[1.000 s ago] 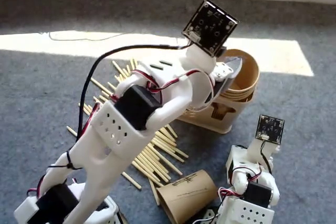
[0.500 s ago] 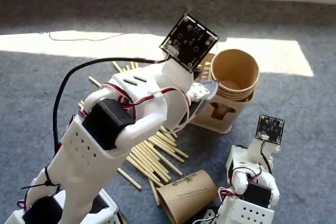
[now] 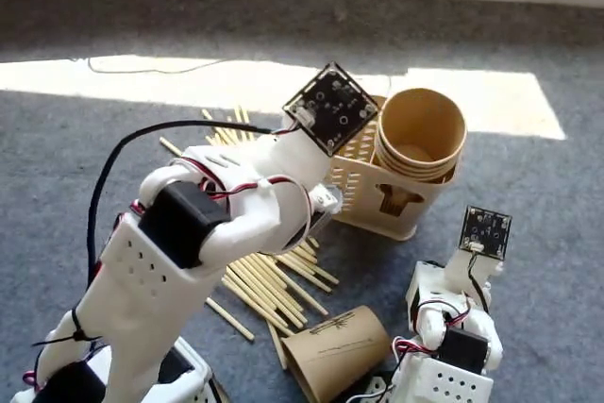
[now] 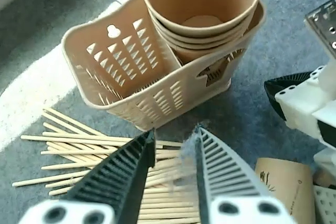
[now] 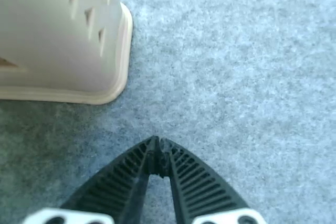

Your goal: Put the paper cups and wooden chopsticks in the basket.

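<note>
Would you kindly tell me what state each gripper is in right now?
Left gripper: open, holding nothing.
Right gripper: shut, holding nothing.

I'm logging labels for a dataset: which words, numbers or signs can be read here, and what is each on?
On the paper cup lying on its side: a small dark printed mark, too small to read.
On the basket: cut-out shapes only, no text.
No legible writing anywhere.
</note>
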`<state>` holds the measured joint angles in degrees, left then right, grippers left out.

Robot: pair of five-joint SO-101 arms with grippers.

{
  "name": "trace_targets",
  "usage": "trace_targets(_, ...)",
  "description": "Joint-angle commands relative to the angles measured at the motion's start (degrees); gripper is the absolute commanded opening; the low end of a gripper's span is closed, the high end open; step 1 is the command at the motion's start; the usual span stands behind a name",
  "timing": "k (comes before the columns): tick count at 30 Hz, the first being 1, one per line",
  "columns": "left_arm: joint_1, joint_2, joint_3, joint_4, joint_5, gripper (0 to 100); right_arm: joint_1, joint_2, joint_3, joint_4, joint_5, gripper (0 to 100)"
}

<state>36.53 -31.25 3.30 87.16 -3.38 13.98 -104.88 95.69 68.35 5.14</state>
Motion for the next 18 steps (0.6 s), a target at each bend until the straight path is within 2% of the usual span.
trace_targets(1,-0.84,-1.8,2.33,0.88,-2.29,14,0.48,-0.4,6.2,-1.63,-0.26,1.9)
trace_targets(9,-0.84,-14.64,14.37,1.85,-3.6,14,0.48,-0.4,6.2,-1.63,-0.26,1.9)
trace_targets(12,-0.84,-19.47,20.26,1.85,-3.87,17,0.48,-0.4,6.2,-1.63,-0.26,1.9)
trace_targets(18,-0.75,-28.53,31.25,1.85,-8.18,19,0.48,-0.4,6.2,-1.63,-0.26,1.9)
